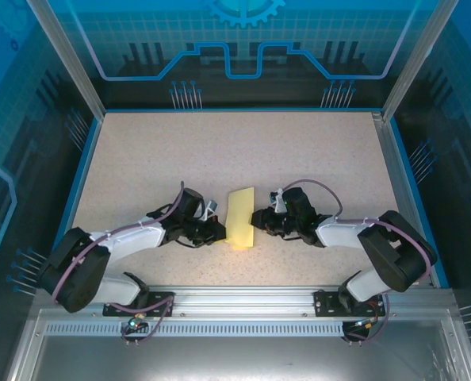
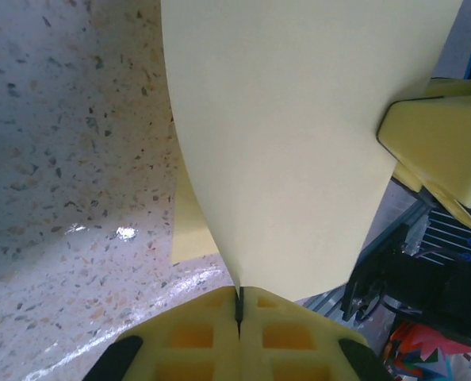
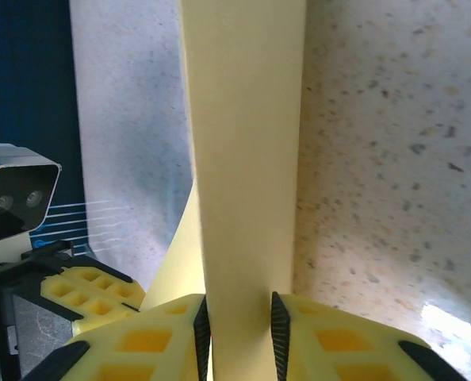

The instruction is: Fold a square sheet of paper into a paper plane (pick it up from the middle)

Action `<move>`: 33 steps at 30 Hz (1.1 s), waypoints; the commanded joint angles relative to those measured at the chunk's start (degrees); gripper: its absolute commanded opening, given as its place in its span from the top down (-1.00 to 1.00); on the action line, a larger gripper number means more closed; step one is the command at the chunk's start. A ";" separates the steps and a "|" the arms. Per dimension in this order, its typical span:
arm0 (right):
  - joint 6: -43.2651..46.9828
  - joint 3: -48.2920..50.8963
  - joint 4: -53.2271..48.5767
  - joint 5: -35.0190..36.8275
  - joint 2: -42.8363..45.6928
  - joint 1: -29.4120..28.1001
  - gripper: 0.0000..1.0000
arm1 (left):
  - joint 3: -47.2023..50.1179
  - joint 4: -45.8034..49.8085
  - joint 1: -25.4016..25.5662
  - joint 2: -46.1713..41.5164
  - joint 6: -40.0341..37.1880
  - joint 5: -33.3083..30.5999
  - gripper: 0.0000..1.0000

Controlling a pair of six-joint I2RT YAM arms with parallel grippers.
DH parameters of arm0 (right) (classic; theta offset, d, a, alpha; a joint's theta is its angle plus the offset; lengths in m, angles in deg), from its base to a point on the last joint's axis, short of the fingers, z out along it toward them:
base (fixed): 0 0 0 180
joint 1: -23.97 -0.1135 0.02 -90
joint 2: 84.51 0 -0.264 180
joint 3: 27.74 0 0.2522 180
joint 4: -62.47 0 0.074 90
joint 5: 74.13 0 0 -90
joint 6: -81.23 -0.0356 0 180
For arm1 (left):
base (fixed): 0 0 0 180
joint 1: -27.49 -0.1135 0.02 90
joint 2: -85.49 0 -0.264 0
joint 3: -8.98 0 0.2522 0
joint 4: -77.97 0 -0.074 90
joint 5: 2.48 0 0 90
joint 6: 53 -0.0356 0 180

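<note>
Paper (image 1: pixel 241 218) caught between two claws over the near middle of the table (image 1: pixel 220 151).
The left claw (image 2: pixel 239 298), at the paper's 8 o'clock in the overhead view, has its jaws pressed together on the paper's edge. In its wrist view the pale yellow paper rises from that pinch toward 12 o'clock. From above, the paper is a folded band slanting from 6 toward 12 o'clock on the speckled table. The right claw (image 3: pixel 239 309), at the paper's 3 o'clock, has its jaws a little apart, with a narrow strip of paper running up between them.
</note>
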 commanded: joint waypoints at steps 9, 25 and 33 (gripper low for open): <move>8.75 -0.34 -15.43 4.91 2.76 1.26 0.34 | -5.59 -3.93 3.73 8.39 -0.30 0.67 0.86; 16.43 -3.59 -31.62 12.68 10.85 3.27 0.15 | -10.15 -3.48 6.94 13.96 0.04 0.39 0.84; 18.81 -5.60 -36.10 15.36 12.33 4.71 -0.02 | -11.16 -3.28 7.87 14.94 -0.13 0.03 0.83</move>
